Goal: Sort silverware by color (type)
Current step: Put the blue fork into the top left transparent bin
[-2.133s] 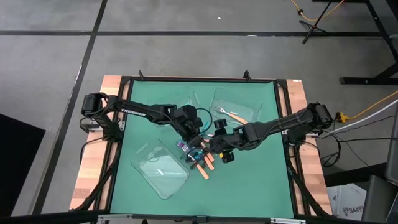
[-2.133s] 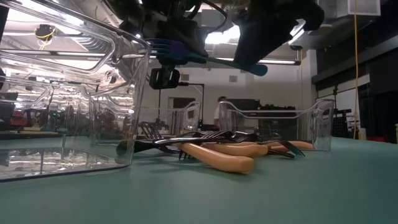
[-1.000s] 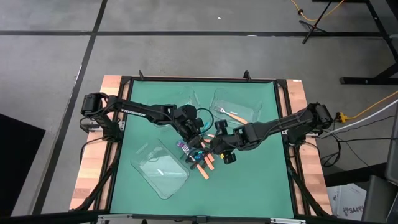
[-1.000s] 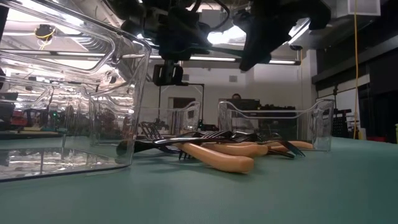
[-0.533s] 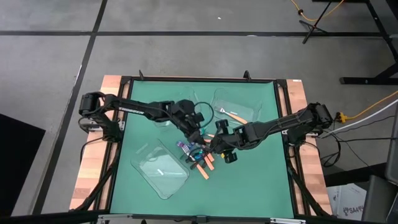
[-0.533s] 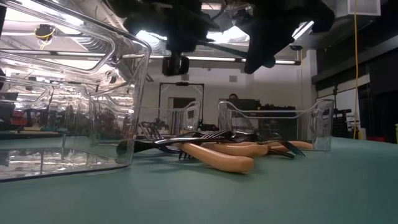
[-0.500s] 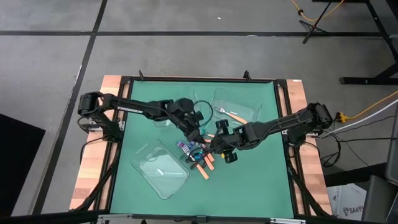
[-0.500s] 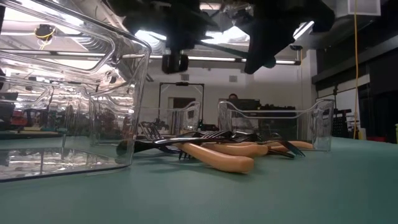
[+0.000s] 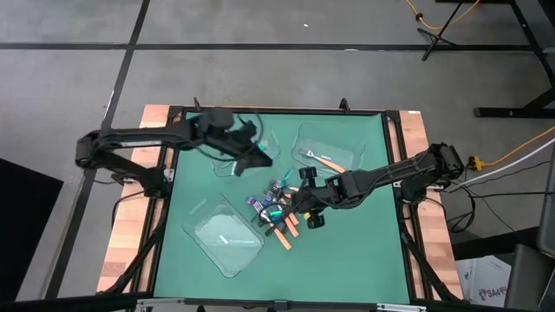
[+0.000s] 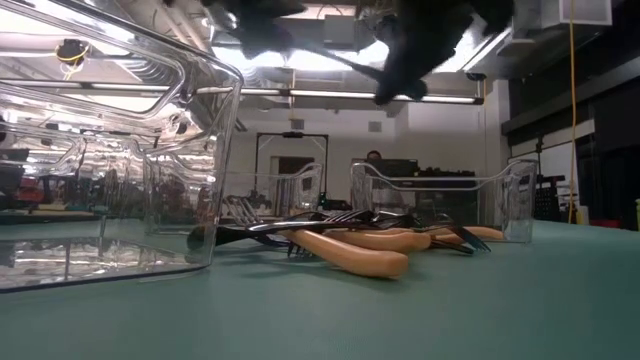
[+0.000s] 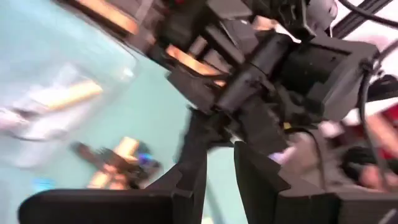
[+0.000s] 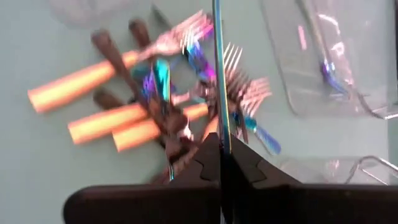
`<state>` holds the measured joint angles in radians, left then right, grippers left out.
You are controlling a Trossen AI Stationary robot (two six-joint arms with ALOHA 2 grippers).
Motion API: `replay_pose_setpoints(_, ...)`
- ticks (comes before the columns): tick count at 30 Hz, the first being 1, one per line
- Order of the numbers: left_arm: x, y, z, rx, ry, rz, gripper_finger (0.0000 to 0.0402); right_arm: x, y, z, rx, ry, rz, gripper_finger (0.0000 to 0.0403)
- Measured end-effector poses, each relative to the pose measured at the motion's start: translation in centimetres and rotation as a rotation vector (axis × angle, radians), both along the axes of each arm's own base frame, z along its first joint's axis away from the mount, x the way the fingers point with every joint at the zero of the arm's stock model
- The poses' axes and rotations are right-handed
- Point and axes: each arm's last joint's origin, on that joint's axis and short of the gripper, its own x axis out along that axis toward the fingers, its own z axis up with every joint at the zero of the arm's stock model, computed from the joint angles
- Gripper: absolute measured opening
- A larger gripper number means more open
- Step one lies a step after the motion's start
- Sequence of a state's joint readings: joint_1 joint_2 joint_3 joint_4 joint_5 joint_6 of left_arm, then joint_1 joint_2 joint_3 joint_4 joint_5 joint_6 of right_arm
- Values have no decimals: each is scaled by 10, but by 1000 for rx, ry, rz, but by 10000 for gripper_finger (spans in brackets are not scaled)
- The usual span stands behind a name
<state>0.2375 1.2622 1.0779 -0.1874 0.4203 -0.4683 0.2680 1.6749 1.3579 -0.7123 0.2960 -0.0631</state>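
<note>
The right gripper (image 12: 221, 146) pinches a thin, stiff iridescent utensil (image 12: 219, 68) that is probably light and slippery, best held mid-handle, while the left gripper (image 11: 219, 167) stands spread.

Four cameras, one table.
We look straight down on the table (image 9: 347, 251) from high; low camera sits level at its surface; wrist cameras ride close (both overlap on the silverware (image 12: 168, 99) heap).

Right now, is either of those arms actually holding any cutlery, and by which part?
The right gripper, above the silverware pile, is shut on a thin iridescent utensil, pinched near one end. The left gripper is over a clear tray and holds nothing.
</note>
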Motion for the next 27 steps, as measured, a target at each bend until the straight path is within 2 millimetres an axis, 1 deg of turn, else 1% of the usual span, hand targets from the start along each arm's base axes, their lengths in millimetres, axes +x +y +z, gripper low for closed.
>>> replay_pose_setpoints(3, -22, -2, 11, 124, 15, 71, 75, 7, 2, 5, 40, -98, -28, 1)
replay_pose_setpoints(10, -81, -18, 31, 297, 78, 165, 75, 27, 4, 26, 57, -409, -95, 1)
replay_pose_setpoints(13, -101, -25, 35, 333, 94, 197, 75, 34, 6, 38, 90, -553, -109, 1)
replay_pose_setpoints(15, -109, -30, 39, 346, 78, 200, 75, 38, 6, 46, 116, -641, -117, 1)
replay_pose_setpoints(17, -115, -35, 40, 356, 70, 179, 75, 41, 5, 53, 141, -719, -122, 1)
replay_pose_setpoints(21, -117, -44, 42, 404, 37, 104, 75, 45, 1, 65, 179, -838, -132, 1)
replay_pose_setpoints(23, -115, -48, 45, 424, 4, 76, 75, 45, 0, 69, 192, -880, -135, 1)
replay_pose_setpoints(27, -103, -56, 51, 447, -98, 40, 75, 47, -3, 75, 206, -939, -143, 1)
